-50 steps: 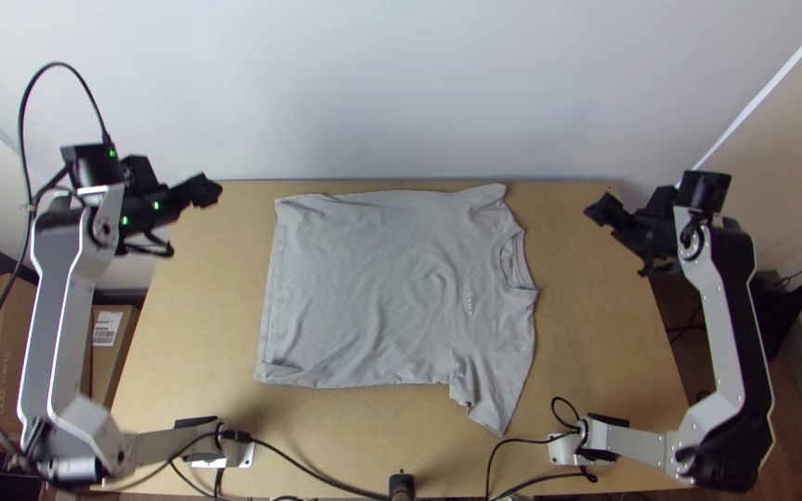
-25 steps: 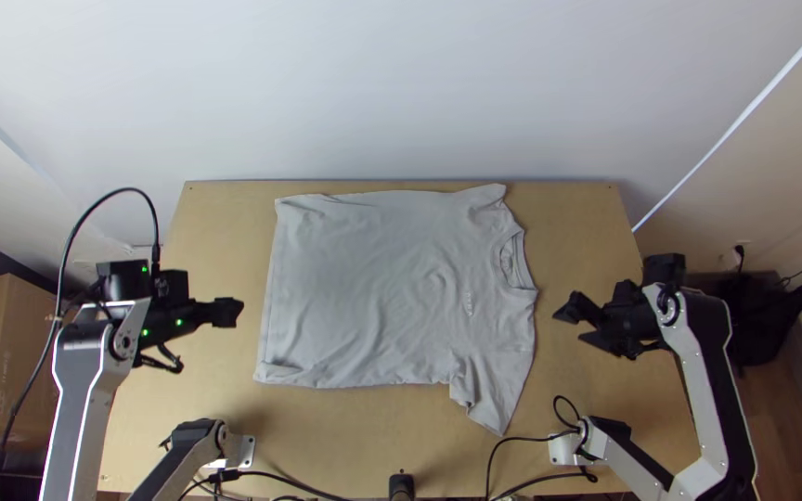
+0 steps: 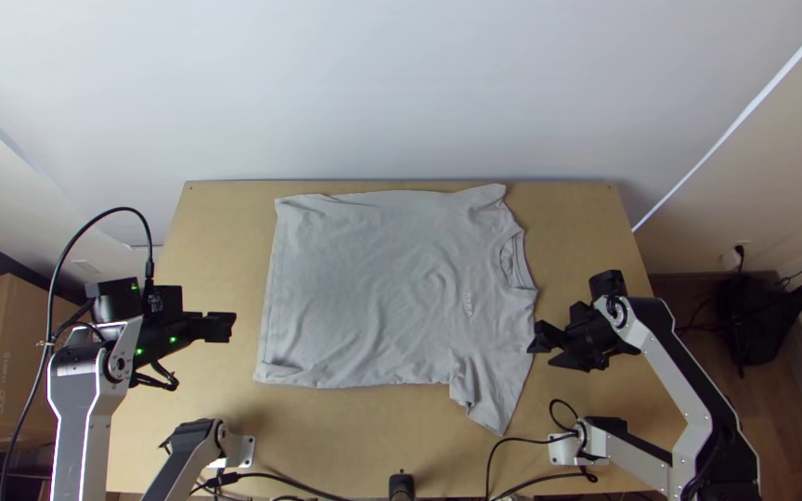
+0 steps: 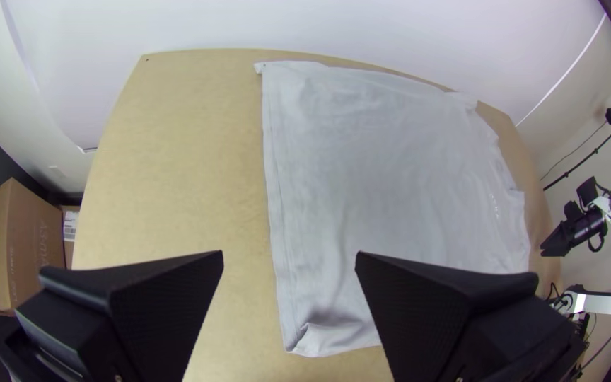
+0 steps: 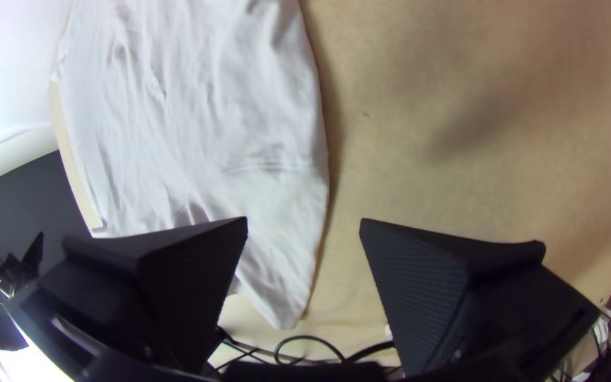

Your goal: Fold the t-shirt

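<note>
T-shirt (image 3: 392, 288) spread flat on the worktop (image 3: 220, 223), we see, its hem toward our left and its collar toward our right. We have our left hand (image 3: 231, 327) wide open and empty near the hem; our right hand (image 3: 541, 356), also wide open and empty, is by a sleeve.

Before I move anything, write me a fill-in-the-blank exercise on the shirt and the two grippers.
The t-shirt lies spread out, its neckline toward the ____ arm's side.
Of the two, the gripper nearer the hem is the ____ one.
The right gripper is not shut but ____.
Missing words: right; left; open.
</note>
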Tool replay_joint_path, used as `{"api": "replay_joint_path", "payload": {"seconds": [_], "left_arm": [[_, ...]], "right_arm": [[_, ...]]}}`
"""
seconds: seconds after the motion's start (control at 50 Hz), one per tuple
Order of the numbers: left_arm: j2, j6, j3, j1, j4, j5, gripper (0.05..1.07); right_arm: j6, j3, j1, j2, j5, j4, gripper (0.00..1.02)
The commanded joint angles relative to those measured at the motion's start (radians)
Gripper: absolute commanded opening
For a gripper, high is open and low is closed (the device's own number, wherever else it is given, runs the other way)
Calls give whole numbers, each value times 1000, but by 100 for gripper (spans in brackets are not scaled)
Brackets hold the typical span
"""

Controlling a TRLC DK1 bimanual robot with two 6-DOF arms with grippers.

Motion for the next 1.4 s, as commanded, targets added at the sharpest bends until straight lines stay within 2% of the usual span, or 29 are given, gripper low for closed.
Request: {"api": "replay_joint_path", "payload": {"seconds": [0.0, 0.04, 0.36, 0.46, 0.5, 0.64, 0.72, 0.9, 1.22, 1.38], "left_arm": [[-9, 25, -16, 8, -16, 3, 95], [-9, 25, -15, 8, -16, 3, 95], [-8, 36, -9, 13, -34, 1, 96], [0, 51, -9, 15, -46, 1, 96], [3, 68, -7, 15, -58, 1, 96], [9, 133, -9, 15, -115, 1, 96], [17, 162, -12, 15, -154, 1, 96], [80, 266, -16, 10, -289, 1, 96], [179, 427, -121, 4, -299, -5, 96], [219, 458, -191, -5, -256, -7, 95]], "right_arm": [[14, -38, 5, 10, -7, 84, 51], [23, -39, 7, 20, -7, 105, 48], [29, -56, 39, 113, -4, 168, 47], [34, -76, 48, 121, 10, 223, 25], [40, -76, 48, 133, 21, 235, 21], [40, -79, 40, 167, 21, 222, 20], [31, -79, 36, 156, 26, 229, 2], [34, -85, 31, 86, 33, 225, 2], [40, -90, 28, -2, 36, 217, 2], [52, -85, 30, -33, 42, 215, 2]]}}
